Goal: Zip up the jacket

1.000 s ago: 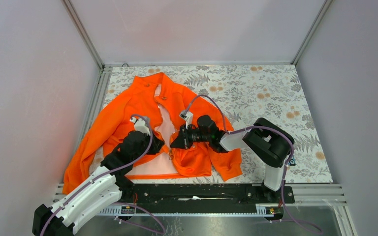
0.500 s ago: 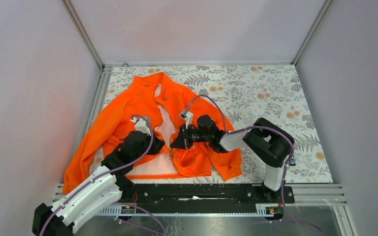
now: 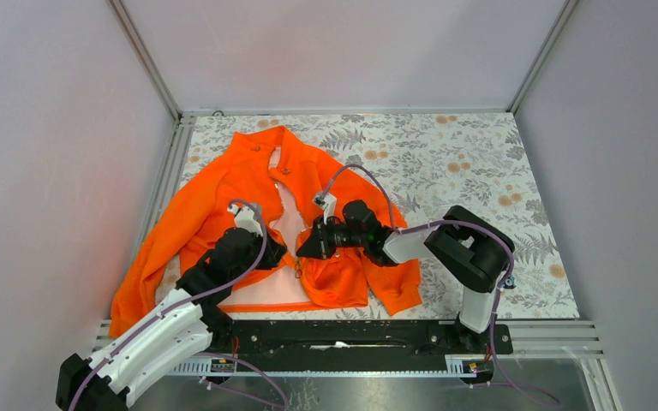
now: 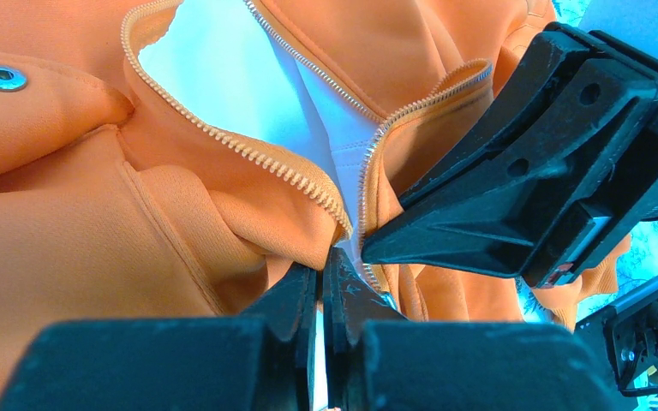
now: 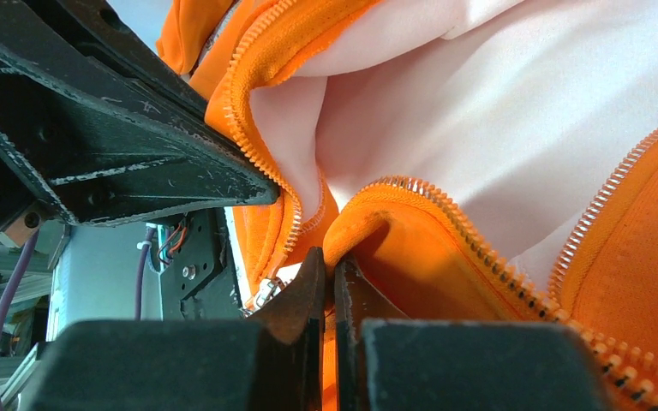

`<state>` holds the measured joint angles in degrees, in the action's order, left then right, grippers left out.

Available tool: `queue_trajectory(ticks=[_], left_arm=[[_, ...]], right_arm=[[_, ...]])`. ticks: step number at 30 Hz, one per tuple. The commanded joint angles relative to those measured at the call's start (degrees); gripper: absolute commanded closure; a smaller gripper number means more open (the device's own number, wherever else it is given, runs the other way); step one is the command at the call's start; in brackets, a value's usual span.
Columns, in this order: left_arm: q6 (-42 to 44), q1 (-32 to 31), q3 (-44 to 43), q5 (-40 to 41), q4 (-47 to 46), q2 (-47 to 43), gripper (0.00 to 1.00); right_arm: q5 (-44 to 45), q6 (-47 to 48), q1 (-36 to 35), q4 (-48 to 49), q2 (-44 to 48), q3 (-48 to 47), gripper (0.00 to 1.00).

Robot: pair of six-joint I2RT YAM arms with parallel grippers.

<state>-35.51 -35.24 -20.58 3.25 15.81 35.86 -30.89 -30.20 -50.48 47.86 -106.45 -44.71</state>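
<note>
The orange jacket (image 3: pixel 223 193) lies on the table with its collar toward the back and its front open, showing pale pink lining (image 3: pixel 290 224). My left gripper (image 3: pixel 272 255) is shut on the left zipper edge near the hem; the left wrist view shows its jaws (image 4: pixel 321 276) pinched on orange fabric just below the zipper teeth (image 4: pixel 248 154). My right gripper (image 3: pixel 302 250) faces it from the right, shut on the folded right zipper edge (image 5: pixel 368 214). A small metal zipper slider (image 5: pixel 263 293) hangs just left of the right jaws. The two grippers are nearly tip to tip.
The table has a floral cover (image 3: pixel 471 180) bounded by a metal frame rail (image 3: pixel 343 112) and grey walls. The jacket's left sleeve (image 3: pixel 141 287) reaches the near-left edge. The right sleeve passes under the right arm. A black base rail (image 3: pixel 351 336) runs along the front.
</note>
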Motion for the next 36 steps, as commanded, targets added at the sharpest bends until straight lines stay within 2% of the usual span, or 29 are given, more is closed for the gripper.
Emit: queue_trajectory(ticks=[1,14,25,26,27,32,34,36], left_arm=[[0.9,-0.4,-1.1,-0.4,-3.1,0.0,1.00],[0.5,-0.6,-1.0,-1.4,-3.2,0.1,1.00],[-0.9,-0.6,-2.3,1.4,-1.2,0.0,1.00],[-1.4,-0.6,-2.8,1.6,-0.6,0.1,0.98],[-2.3,-0.6,-3.4,2.1,0.1,0.4,0.91],[-11.2,-0.6,-5.8,2.3,2.9,3.4,0.49],[-15.6,-0.6,-7.1,2.3,6.7,5.3,0.37],[-19.2,-0.6,-8.4,1.9,10.6,7.1,0.31]], right_arm=[[1.1,2.0,-0.5,-0.1,2.5,-1.4,1.00],[0.8,4.2,-0.6,-8.2,1.1,-5.8,1.00],[0.8,4.3,-0.7,-7.3,2.4,-4.0,1.00],[0.8,4.2,-0.7,-7.2,2.6,-3.8,1.00],[0.8,4.3,-0.7,-7.2,2.8,-3.5,1.00],[1.4,4.4,-0.7,-6.9,4.6,-1.4,1.00],[1.8,4.3,-0.7,-6.9,5.3,-0.4,1.00],[1.8,4.2,-0.7,-6.8,6.0,0.7,1.00]])
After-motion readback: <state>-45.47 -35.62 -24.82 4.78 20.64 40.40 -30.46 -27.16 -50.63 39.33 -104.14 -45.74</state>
